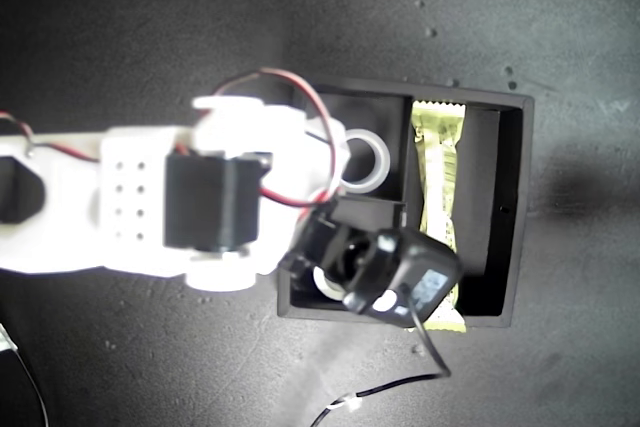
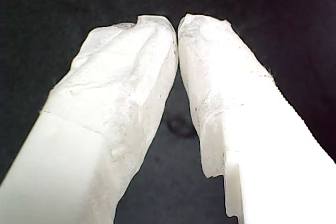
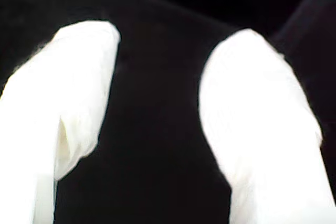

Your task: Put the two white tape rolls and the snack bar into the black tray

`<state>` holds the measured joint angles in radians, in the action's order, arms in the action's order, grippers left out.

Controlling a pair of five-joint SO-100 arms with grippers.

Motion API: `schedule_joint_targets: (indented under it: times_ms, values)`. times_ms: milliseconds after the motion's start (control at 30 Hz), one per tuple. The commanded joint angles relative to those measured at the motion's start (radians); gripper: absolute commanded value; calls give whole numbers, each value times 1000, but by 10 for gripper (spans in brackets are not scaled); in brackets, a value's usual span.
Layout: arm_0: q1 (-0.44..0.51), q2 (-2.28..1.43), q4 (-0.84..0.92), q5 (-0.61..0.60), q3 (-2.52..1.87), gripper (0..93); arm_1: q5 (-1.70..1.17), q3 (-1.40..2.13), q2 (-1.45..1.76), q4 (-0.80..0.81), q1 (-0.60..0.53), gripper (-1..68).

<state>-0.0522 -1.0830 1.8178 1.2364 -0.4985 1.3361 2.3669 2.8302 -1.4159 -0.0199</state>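
**A:** My second gripper (image 3: pixel 157 77) is sitting with its jaws spread apart, nothing between them, just dark surface below. My first gripper (image 2: pixel 177 24) is pinched closed on nothing.

**B:** So where's everything lying?

**A:** In the exterior view one white tape roll (image 1: pixel 364 160) is resting in a small compartment of the black tray (image 1: pixel 510 207), and the snack bar (image 1: pixel 436 177) is lying in the long one. An arm is hanging over the other small compartment, and I'm seeing a bit of white (image 1: pixel 328 282) under it, probably the second roll.

**B:** Release step, then?

**A:** Looking like it. I'd guess the next move needs a straight lift clear of the tray walls.
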Motion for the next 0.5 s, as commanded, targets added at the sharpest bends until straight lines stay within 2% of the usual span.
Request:
schedule_joint_targets:
  times_ms: [0,67,133,267,367,467]
  values:
    - [-86,-362,6,2,-304,3,38,55,210,-44,-18,-1]
    - [-135,-554,-67,0,-563,3,61,138,334,-48,-26,-2]
    - [-183,-799,-227,-14,-894,2,66,207,423,-28,-38,-2]
    - [-259,-1269,-502,-17,-1494,0,74,291,439,23,-28,-2]
    - [-281,-1509,-638,-3,-1799,0,83,402,440,91,12,-3]
    - [-272,-1565,-689,2,-1927,0,81,508,443,176,35,-3]
